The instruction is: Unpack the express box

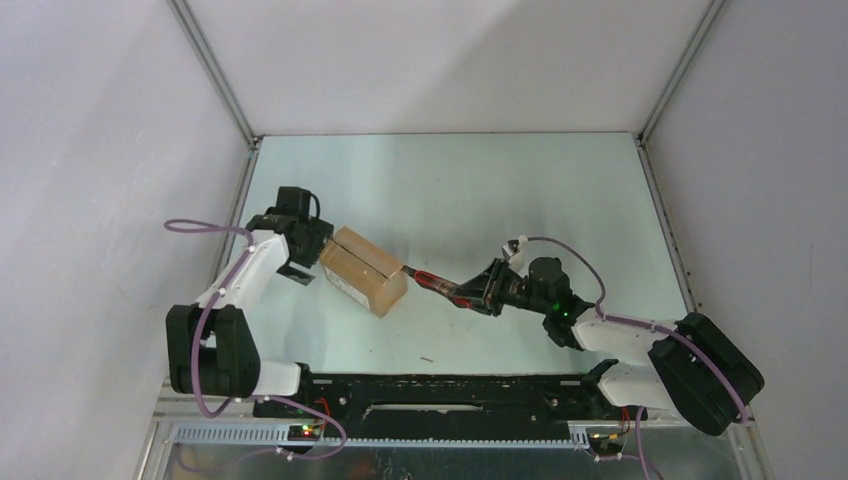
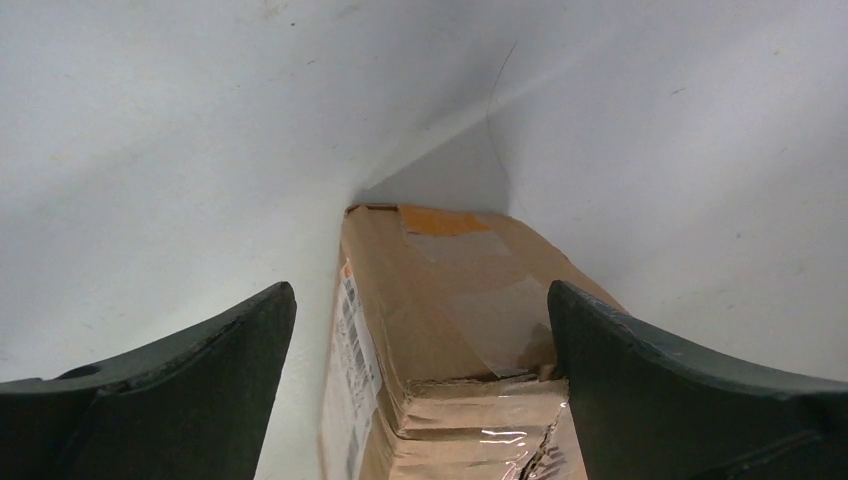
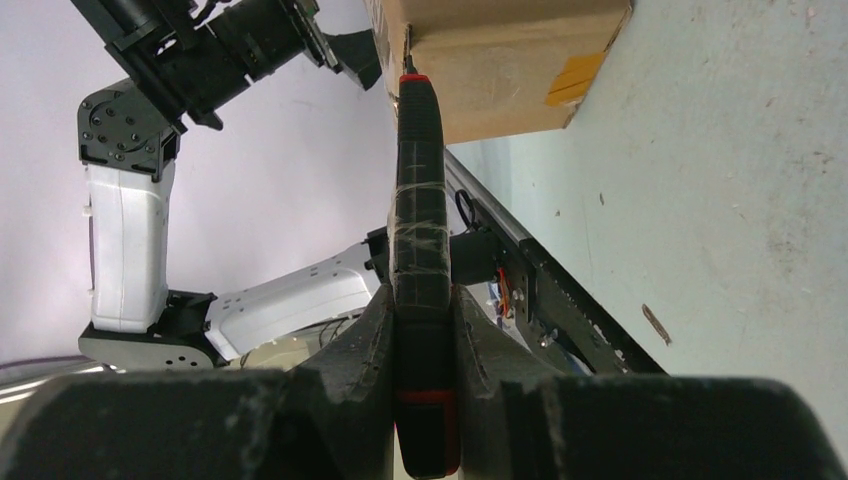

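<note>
The express box (image 1: pixel 365 270), a brown taped carton, lies on the table left of centre. My left gripper (image 1: pixel 318 255) stands open at its left end. In the left wrist view the box (image 2: pixel 450 300) sits between the spread fingers; the right finger (image 2: pixel 640 380) is against its edge and the left finger (image 2: pixel 200 370) stands apart from the labelled side. My right gripper (image 1: pixel 470 292) is shut on a red-and-black utility knife (image 1: pixel 432 281). In the right wrist view the knife (image 3: pixel 420 200) sticks out from the gripper (image 3: pixel 420 295), its tip at the box's (image 3: pixel 500 60) end seam.
White enclosure walls close in the pale table (image 1: pixel 500 190) at the left, back and right. A black rail (image 1: pixel 430 385) with the arm bases runs along the near edge. A small scrap (image 1: pixel 427 360) lies on the table near the rail.
</note>
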`<action>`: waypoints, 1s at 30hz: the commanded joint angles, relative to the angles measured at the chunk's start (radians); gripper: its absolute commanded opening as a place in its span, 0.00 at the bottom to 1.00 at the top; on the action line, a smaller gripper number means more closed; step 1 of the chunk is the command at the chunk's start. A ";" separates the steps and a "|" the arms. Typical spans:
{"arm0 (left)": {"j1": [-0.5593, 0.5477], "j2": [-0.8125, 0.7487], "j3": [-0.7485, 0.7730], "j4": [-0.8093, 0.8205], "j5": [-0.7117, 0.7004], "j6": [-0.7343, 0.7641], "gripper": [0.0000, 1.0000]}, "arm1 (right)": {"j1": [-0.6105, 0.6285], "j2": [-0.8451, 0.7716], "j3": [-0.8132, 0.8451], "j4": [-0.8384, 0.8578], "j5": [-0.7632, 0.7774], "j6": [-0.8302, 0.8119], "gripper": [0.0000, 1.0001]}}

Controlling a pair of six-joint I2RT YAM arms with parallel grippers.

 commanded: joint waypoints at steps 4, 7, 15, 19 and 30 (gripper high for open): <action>-0.027 -0.041 -0.121 0.040 0.107 -0.199 1.00 | 0.039 0.030 0.055 0.075 -0.058 -0.015 0.00; -0.035 -0.079 -0.142 0.081 0.104 -0.268 1.00 | 0.051 0.047 0.070 0.078 -0.071 -0.018 0.00; -0.111 -0.105 -0.168 0.027 0.112 -0.475 0.99 | 0.063 0.065 0.121 0.019 -0.036 -0.053 0.00; -0.154 -0.137 -0.195 0.000 0.115 -0.588 1.00 | 0.059 0.005 0.127 -0.090 0.023 -0.091 0.00; -0.247 -0.148 -0.208 0.016 0.123 -0.750 1.00 | 0.095 0.033 0.142 -0.075 0.042 -0.099 0.00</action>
